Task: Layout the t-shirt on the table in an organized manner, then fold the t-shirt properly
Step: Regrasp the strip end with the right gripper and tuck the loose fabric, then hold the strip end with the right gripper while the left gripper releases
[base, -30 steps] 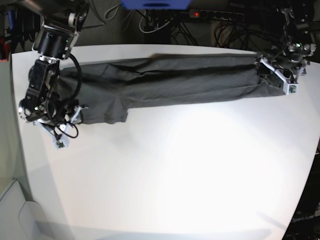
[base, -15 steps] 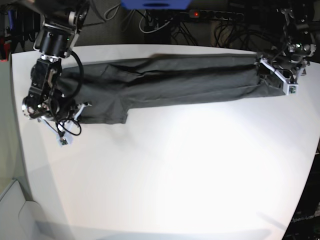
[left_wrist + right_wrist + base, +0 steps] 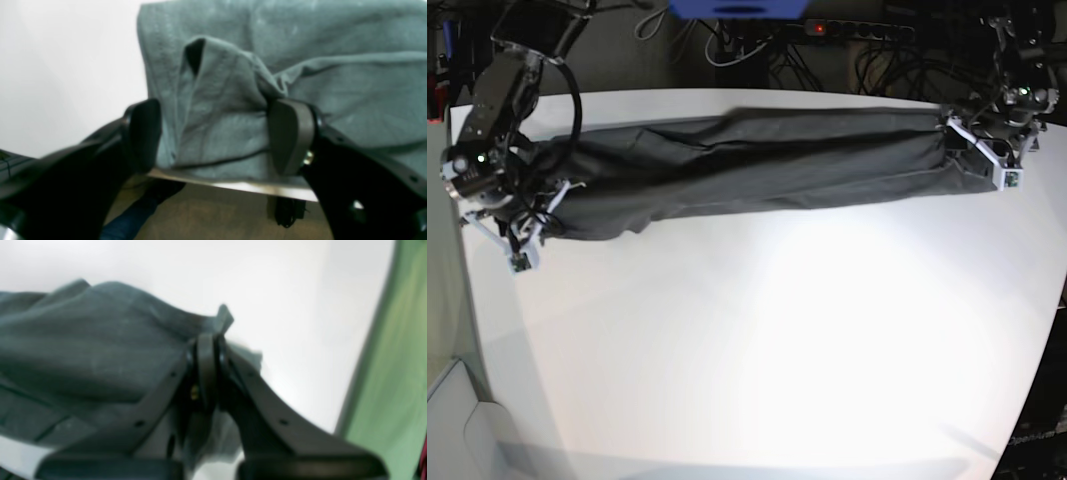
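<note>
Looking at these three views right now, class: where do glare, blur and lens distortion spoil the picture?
Base view: strong glare whitens the middle of the large smooth white table, and its edges bow as through a wide lens. Left wrist view: the dark charcoal-grey fabric t-shirt looks pale and washed out; the near black fingers are soft. Right wrist view: everything is blurred, the cloth smeared, the tabletop overexposed.

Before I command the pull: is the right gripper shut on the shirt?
Shut on it. The right gripper has its jaws pressed together with an edge of the t-shirt pinched between them.
</note>
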### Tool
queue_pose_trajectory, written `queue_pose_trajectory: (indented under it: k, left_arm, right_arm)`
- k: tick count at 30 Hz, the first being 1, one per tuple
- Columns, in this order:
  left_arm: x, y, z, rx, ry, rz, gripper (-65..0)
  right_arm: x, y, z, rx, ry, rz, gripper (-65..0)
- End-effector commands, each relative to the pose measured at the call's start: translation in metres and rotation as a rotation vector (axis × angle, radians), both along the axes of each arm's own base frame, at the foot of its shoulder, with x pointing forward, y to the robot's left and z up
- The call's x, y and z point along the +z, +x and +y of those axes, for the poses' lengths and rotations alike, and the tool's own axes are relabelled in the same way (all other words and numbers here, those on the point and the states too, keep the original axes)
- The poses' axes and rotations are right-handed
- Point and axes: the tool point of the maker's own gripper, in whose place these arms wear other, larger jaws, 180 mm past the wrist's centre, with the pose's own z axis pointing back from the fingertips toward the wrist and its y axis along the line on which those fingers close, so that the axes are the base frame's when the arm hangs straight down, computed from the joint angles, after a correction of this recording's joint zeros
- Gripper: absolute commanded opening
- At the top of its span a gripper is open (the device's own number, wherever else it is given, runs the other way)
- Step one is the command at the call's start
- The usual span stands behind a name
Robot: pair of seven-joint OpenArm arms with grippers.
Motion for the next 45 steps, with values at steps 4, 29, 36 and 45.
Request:
queue_pose_trajectory:
  k: [4,29,36,45]
  left_arm:
    - [0.010,0.006,0.005,-0.008,0.023,-0.027,-16.0]
    - [0.017,0.008,0.018,-0.023,0.058,-0.030,0.0]
    - [0.028,0.012,0.027,0.004,0.069,-0.064,0.0]
    - [0.031,0.028,0.022,0.016,0.045,-0.097,0.0]
  right_arm:
    - [-0.002,-0.022,-0.011,-0.036,-0.021,0.016,-65.0]
    - [-0.048,-0.030,-0.009,-0.044,0.054,0.132,-40.6]
    - [-0.048,-0.031,-0.008,-0.039,0.052,0.133,-32.5]
    - [-0.049,-0.031,-0.008,-0.037,0.053,0.134,-32.5]
